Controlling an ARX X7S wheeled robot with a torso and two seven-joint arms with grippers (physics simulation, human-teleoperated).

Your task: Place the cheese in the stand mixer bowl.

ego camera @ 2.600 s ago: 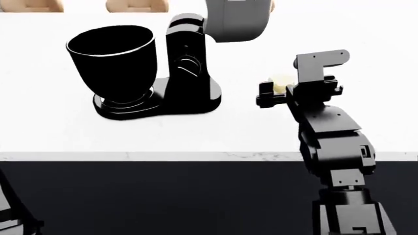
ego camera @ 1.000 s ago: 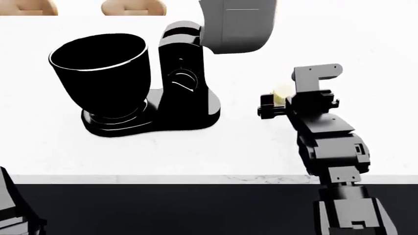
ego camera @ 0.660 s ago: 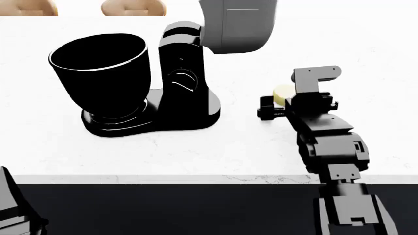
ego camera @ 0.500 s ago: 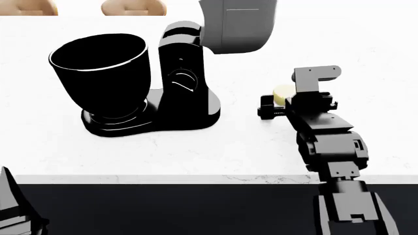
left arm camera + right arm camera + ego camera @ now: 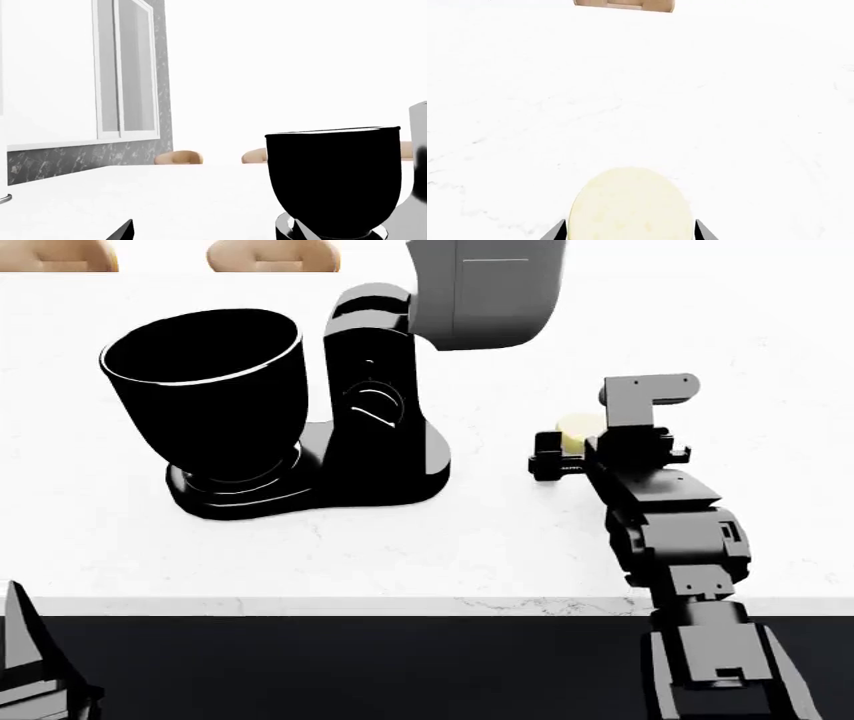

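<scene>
The cheese (image 5: 577, 427), a small pale yellow wheel, sits between the fingers of my right gripper (image 5: 582, 443) over the white counter, right of the mixer. In the right wrist view the cheese (image 5: 627, 205) fills the space between both fingertips, and the gripper (image 5: 630, 233) is shut on it. The stand mixer bowl (image 5: 207, 390), glossy black with a thin bright rim, stands on the black mixer's base at the left. It also shows in the left wrist view (image 5: 333, 180). My left gripper (image 5: 212, 233) is open and empty, low near the counter, facing the bowl.
The grey mixer head (image 5: 481, 290) is tilted up behind the black mixer column (image 5: 380, 390). Tan wooden shapes (image 5: 274, 254) lie at the counter's far edge. The counter's front edge (image 5: 400, 607) runs below. A window and grey wall (image 5: 127, 80) stand beyond.
The head view shifted early on, so the mixer sits lower and further left. Since then the right gripper has stayed almost still with the cheese, and so has the left arm at the bottom left.
</scene>
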